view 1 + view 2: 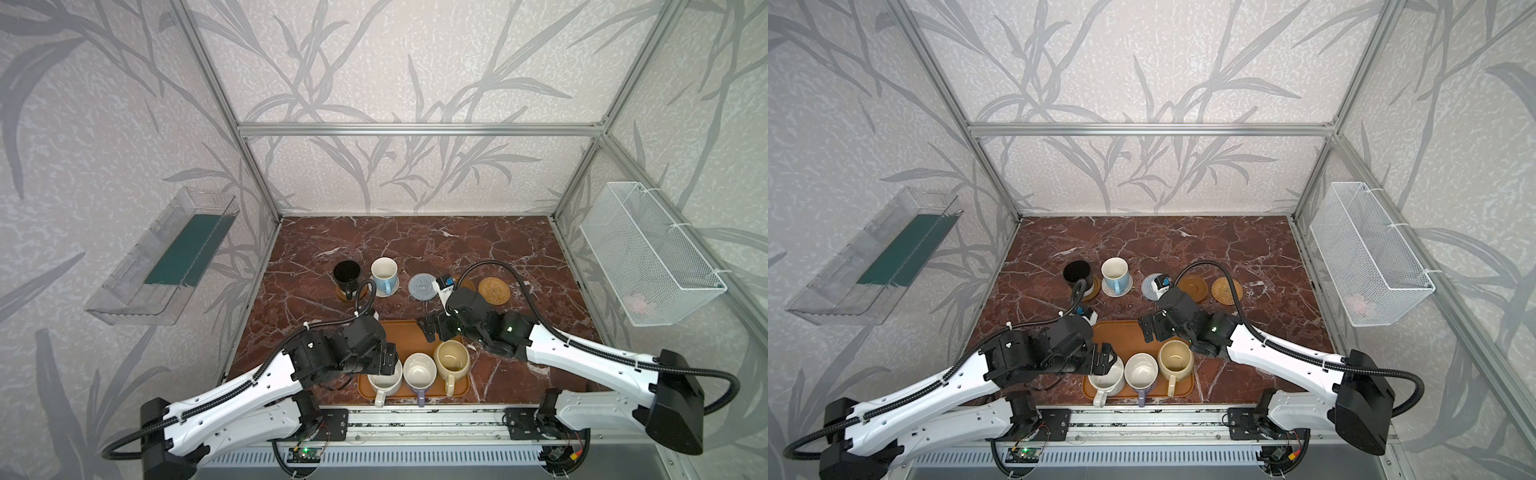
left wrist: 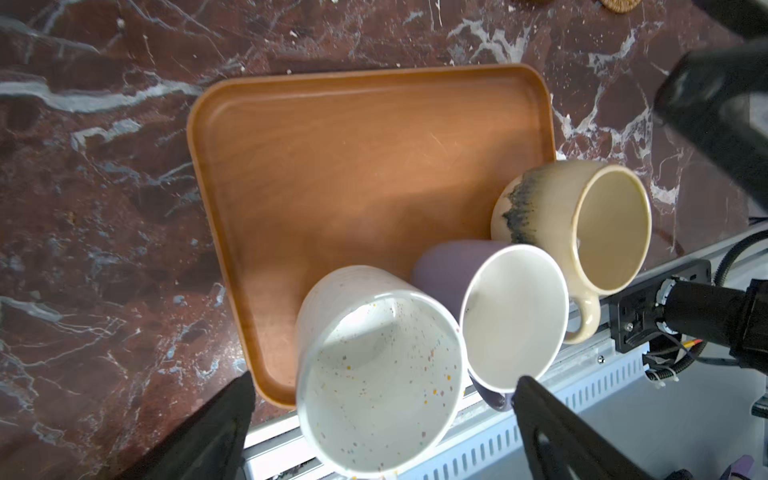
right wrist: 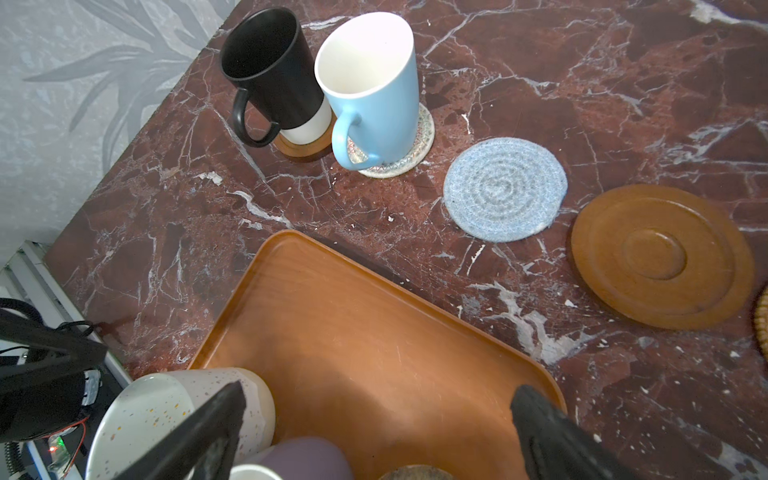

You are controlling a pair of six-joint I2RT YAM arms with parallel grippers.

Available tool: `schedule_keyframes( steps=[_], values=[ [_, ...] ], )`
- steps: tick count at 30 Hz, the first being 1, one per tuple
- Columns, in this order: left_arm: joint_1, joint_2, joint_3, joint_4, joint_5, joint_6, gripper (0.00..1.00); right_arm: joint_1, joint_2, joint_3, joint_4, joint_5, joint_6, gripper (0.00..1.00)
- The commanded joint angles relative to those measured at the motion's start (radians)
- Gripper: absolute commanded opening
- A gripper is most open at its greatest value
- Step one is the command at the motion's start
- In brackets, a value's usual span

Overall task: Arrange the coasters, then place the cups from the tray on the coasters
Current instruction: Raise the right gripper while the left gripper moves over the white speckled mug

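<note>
With left gripper (image 2: 382, 384) and right gripper (image 3: 378, 392) spread wide, pinch the stiff, probably slick, chippable speckled white mug (image 2: 374, 349) at its rim.

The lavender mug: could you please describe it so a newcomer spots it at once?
Find the orange-brown tray on the marble table. Between the speckled white mug and the beige-yellow mug on its near side stands the lavender mug, the only purple-sided one.

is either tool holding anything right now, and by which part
Nothing is held. The left tool hangs open by the speckled white mug, which stands on the tray; the right tool hangs open over the tray.
</note>
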State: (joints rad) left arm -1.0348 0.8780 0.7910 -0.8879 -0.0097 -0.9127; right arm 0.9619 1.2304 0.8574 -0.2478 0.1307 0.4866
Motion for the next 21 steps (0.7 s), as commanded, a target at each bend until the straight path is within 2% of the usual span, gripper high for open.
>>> schedule_keyframes(
  steps=[1, 9, 15, 21],
  values=[
    [-0.055, -0.025, -0.018, -0.033, -0.076, -0.074, 0.99, -0.002, -0.034, -0.021, 0.03, -0.016, 0.014, 0.99],
    [-0.172, 0.025, -0.059, 0.013, -0.108, -0.082, 0.99, -0.002, -0.03, -0.033, 0.036, -0.011, 0.014, 0.99],
    [-0.256, 0.117, -0.052, 0.0, -0.191, -0.077, 0.99, -0.002, -0.017, -0.037, 0.039, -0.008, 0.014, 0.99],
    [-0.285, 0.157, -0.071, 0.012, -0.198, -0.089, 0.99, -0.002, -0.001, -0.037, 0.045, -0.008, 0.019, 0.99]
  ],
)
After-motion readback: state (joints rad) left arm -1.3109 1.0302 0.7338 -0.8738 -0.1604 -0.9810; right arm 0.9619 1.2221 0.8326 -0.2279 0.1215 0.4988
